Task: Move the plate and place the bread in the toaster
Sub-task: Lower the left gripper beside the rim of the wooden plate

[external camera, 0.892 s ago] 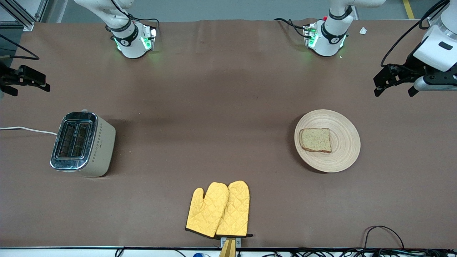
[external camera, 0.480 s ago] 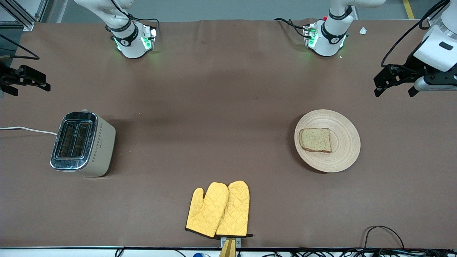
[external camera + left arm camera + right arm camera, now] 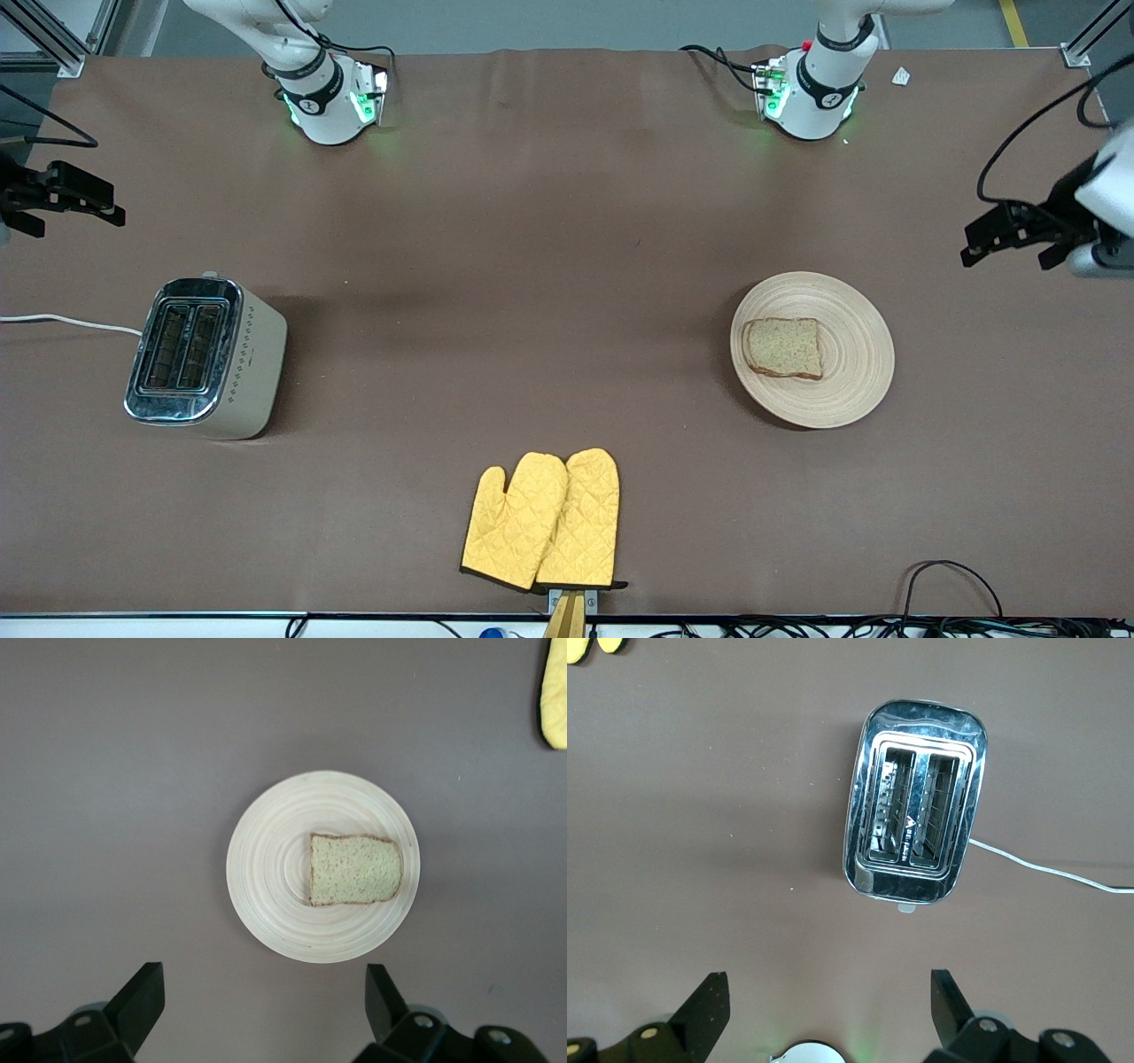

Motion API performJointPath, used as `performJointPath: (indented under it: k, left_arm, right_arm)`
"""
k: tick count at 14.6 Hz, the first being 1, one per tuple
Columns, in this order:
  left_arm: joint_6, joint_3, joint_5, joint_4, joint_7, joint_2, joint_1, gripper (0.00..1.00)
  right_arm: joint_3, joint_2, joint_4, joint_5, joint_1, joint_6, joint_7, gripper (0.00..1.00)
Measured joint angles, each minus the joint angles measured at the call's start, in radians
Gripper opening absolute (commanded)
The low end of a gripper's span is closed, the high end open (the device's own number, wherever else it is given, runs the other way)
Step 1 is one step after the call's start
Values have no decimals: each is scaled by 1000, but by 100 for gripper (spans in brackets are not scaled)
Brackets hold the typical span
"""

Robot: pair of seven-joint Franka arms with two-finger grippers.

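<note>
Resting on the brown table (image 3: pixel 567 266) toward the left arm's end, the round wooden plate (image 3: pixel 850 390) carried the bread slice (image 3: pixel 783 347), which was laid flat on the half of the plate toward the right arm's end. In the left wrist view the plate (image 3: pixel 266 877) and the bread slice (image 3: pixel 355 870) were seen from above, with a yellow corner of an oven mitt (image 3: pixel 555 691) at the frame's edge. The left gripper (image 3: pixel 1013 241) was held in the air over the table's edge at the left arm's end, well apart from the plate, its fingers (image 3: pixel 139 1001) spread wide and holding nothing. The toaster (image 3: pixel 205 357) was stood toward the right arm's end, both slots empty and its white cord (image 3: pixel 71 322) trailing off the table. A small dark mark was visible on its cream side, too small to be read. In the right wrist view the toaster (image 3: pixel 915 838) showed a small logo between its slots, not legible. The right gripper (image 3: pixel 66 199) was held over the table's edge at the right arm's end, its fingers (image 3: pixel 702 1008) likewise spread and empty. A pair of yellow quilted oven mitts (image 3: pixel 542 521) lay nearest the front camera.
</note>
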Motion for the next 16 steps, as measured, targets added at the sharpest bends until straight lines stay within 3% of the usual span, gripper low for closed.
performJointPath:
  k: [4,9,12,15,16]
  left_arm:
    - [3,0,-251,-2,162,179,107,100]
    - [43,1,-527,4,558,484,265,100]
    - [49,-1,-621,50,733,645,312,100]
    - [49,-4,-652,80,787,718,315,99]
    - [48,-5,-659,84,791,726,314,92]
  right_arm:
    - [1,0,0,0,1,-1,0,100]
    - [1,0,1,0,1,-4,0,100]
    - [1,0,1,0,2,-5,0,100]
    - [2,0,1,1,3,-7,0,100]
    - [2,0,1,1,3,-7,0,100]
